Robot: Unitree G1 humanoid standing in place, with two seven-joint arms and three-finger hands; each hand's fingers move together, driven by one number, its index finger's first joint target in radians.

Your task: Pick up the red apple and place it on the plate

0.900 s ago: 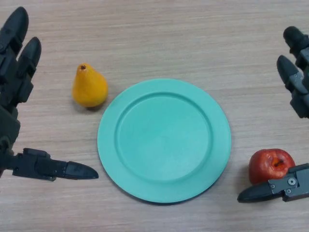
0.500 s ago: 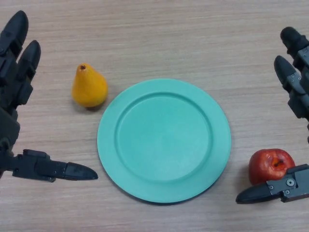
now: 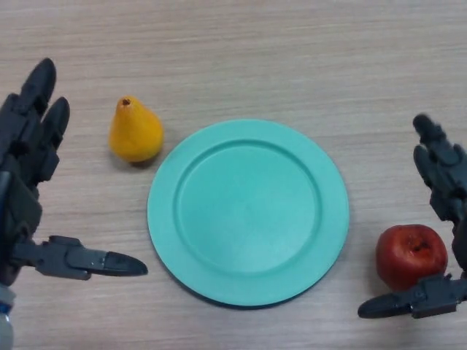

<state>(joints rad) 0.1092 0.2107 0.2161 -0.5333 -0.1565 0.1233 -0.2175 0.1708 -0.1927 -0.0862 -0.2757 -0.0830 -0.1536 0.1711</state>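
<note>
The red apple (image 3: 410, 255) rests on the wooden table at the right, just right of the green plate (image 3: 248, 210), which has nothing on it. My right hand (image 3: 442, 177) is open around the apple: its fingers stand beyond the fruit, and its thumb (image 3: 408, 300) lies on the near side, close under it. No part of the hand grips the apple. My left hand (image 3: 26, 157) is open at the left edge, its thumb (image 3: 84, 261) pointing toward the plate.
A yellow pear (image 3: 133, 131) stands on the table between my left hand and the plate's upper left rim. Bare wood table (image 3: 241, 51) stretches across the far side.
Both hands have moved down toward the table. The right hand's fingers now stand nearer the apple. Apple, pear and plate have not moved.
</note>
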